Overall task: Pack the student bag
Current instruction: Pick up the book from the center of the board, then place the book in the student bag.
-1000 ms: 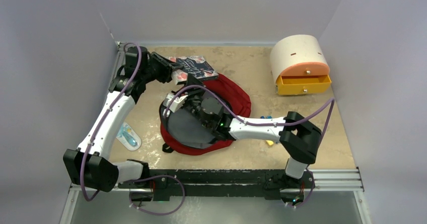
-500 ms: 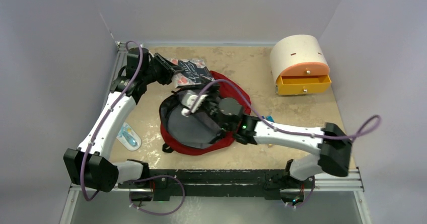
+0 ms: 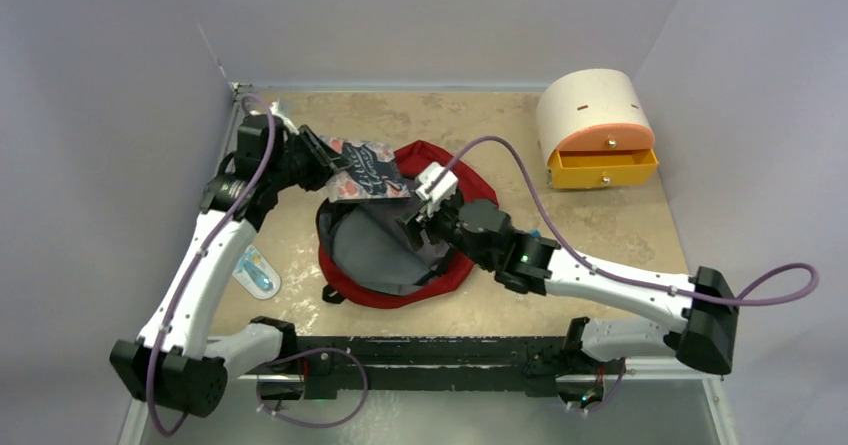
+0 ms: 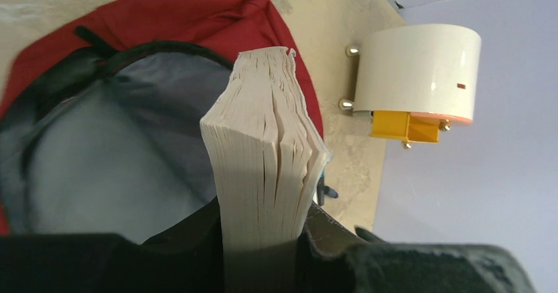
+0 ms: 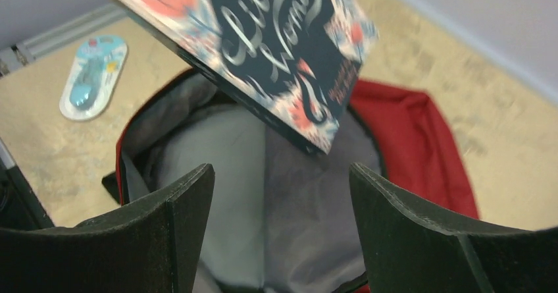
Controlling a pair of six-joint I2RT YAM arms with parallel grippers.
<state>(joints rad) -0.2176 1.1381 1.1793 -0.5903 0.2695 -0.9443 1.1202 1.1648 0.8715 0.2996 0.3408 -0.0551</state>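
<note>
Gripping a thick paperback book with a dark floral cover point(image 3: 368, 168), the left tool point(image 3: 318, 155) holds it tilted over the unzipped dark red fabric backpack point(image 3: 478, 205), which lies mid-worktop point(image 3: 500, 130). With jaws apart and empty, the right tool point(image 5: 279, 220) hovers above the backpack's opening.

arms point(image 3: 195, 265): white links, black joints | cables point(image 3: 488, 140): purple | gripper fingers point(image 5: 164, 234): black

The top external camera looks down from above the near edge over the whole counter point(image 3: 600, 215). The left wrist camera, close against the book point(image 4: 263, 161), faces across the student bag point(image 4: 197, 10) toward the drawer box point(image 4: 414, 69). The right wrist camera looks closely into that bag; all three views share both.
</note>
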